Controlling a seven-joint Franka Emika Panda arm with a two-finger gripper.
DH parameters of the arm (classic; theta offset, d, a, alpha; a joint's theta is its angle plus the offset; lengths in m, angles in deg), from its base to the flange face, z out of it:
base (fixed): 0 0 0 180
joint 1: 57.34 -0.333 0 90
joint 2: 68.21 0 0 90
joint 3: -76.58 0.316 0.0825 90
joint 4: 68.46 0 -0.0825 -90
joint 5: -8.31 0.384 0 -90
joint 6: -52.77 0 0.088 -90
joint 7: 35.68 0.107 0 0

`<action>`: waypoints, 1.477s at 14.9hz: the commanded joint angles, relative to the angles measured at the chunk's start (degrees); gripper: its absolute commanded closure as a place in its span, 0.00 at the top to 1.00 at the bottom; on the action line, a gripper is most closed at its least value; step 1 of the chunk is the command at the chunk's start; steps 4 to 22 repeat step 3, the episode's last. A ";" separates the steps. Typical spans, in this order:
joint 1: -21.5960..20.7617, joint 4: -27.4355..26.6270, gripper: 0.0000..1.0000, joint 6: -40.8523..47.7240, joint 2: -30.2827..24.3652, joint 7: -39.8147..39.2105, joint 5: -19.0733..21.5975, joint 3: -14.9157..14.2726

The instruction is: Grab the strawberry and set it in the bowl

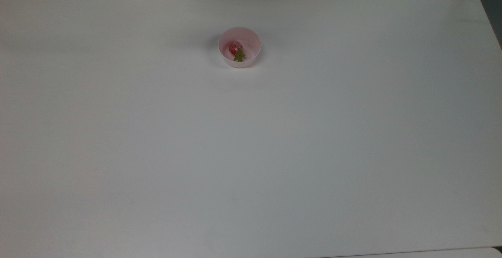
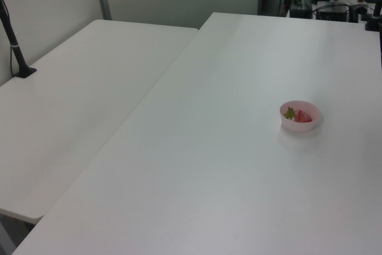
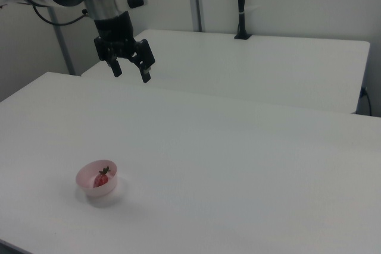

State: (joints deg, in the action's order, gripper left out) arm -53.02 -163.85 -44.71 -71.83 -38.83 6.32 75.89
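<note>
One strawberry (image 1: 235,49), red with a green cap, lies inside the pink bowl (image 1: 251,40) on the white bench (image 1: 251,152). End effector (image 3: 131,73): raised well above the bench in the right view, empty, fingers spread, far from the bowl.

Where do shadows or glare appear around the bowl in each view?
Top view: a faint grey shadow lies left of the bowl. Left view: a soft shadow sits under it. Right view: a pale shadow spreads right of it on the table. No strong glare anywhere.
</note>
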 commanded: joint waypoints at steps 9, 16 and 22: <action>2.27 1.52 1.00 1.85 0.45 -1.33 1.20 2.27; 2.27 1.52 1.00 1.85 0.45 -1.33 1.20 2.27; 2.27 1.52 1.00 1.85 0.45 -1.33 1.20 2.27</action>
